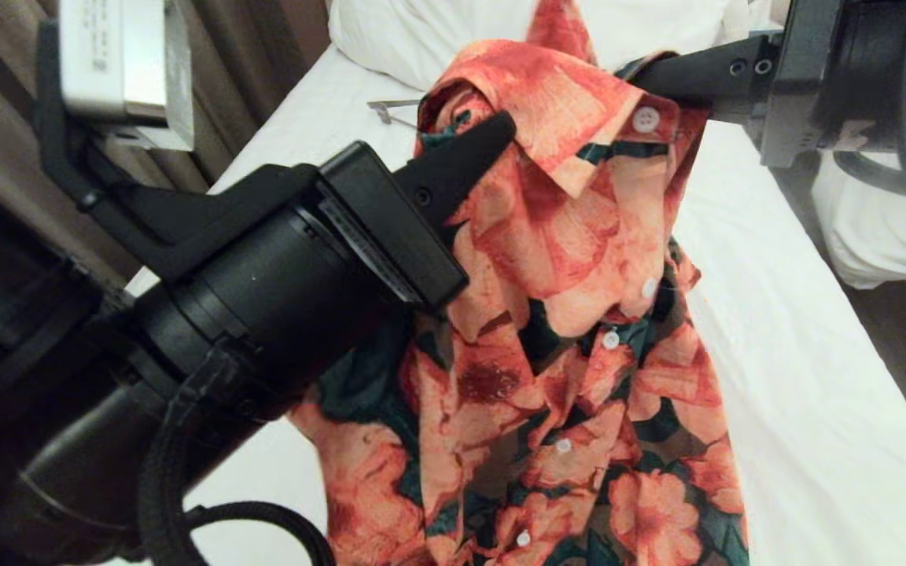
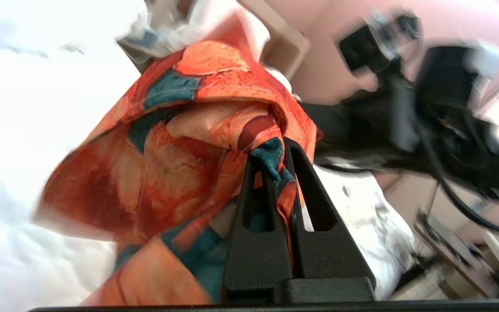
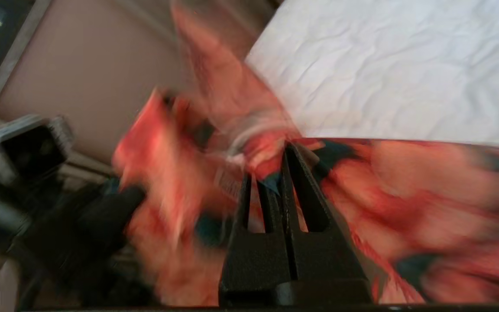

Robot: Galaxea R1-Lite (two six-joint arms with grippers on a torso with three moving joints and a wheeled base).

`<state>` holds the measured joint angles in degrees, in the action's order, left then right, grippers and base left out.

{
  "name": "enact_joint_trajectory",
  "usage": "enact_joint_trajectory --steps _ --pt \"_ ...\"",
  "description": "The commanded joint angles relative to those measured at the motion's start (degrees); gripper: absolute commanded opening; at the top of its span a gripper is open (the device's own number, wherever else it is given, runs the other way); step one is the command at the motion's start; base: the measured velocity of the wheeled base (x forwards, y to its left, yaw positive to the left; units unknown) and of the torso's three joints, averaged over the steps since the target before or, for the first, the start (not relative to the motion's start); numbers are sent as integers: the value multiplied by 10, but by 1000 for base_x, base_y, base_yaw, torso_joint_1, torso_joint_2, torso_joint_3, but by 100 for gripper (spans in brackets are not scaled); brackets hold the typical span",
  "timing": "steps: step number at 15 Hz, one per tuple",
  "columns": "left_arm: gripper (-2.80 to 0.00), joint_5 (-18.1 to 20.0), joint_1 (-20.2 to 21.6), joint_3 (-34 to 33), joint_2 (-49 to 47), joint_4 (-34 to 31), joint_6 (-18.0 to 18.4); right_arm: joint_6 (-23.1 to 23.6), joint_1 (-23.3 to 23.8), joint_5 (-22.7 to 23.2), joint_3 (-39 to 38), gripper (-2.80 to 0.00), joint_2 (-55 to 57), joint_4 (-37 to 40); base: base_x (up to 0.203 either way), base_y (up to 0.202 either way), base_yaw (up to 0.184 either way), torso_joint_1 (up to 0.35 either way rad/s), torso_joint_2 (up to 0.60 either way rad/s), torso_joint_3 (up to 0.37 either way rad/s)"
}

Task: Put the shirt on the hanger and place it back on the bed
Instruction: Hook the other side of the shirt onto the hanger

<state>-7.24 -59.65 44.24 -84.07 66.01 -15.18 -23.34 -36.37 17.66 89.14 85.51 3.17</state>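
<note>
Nearest, on the left, the left gripper (image 1: pixel 500 130) has its jaws pinched on a fold of the shirt (image 1: pixel 571 330) near the collar, and the floral cloth hangs from there in a bunched drape above the bed (image 1: pixel 799 409), its lower part running out of view at the near edge. Farther right, the right gripper (image 1: pixel 646 75) has its jaws pressed together on the shirt's other collar side. White sheet lies open to the right up to the bed's right edge, while a thin hanger (image 1: pixel 390 108) lies far left near the pillow (image 1: pixel 421 31).
</note>
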Motion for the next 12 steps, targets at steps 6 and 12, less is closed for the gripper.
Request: enact_joint_trajectory --steps 6,12 --pt "-280 13 10 4 20 0 0 -1 -8 1 -2 -280 1 -2 0 0 0 0 0 0" --pt "-280 13 10 2 19 -1 0 -1 -8 0 -5 -280 13 0 0 0 0 0 0 0"
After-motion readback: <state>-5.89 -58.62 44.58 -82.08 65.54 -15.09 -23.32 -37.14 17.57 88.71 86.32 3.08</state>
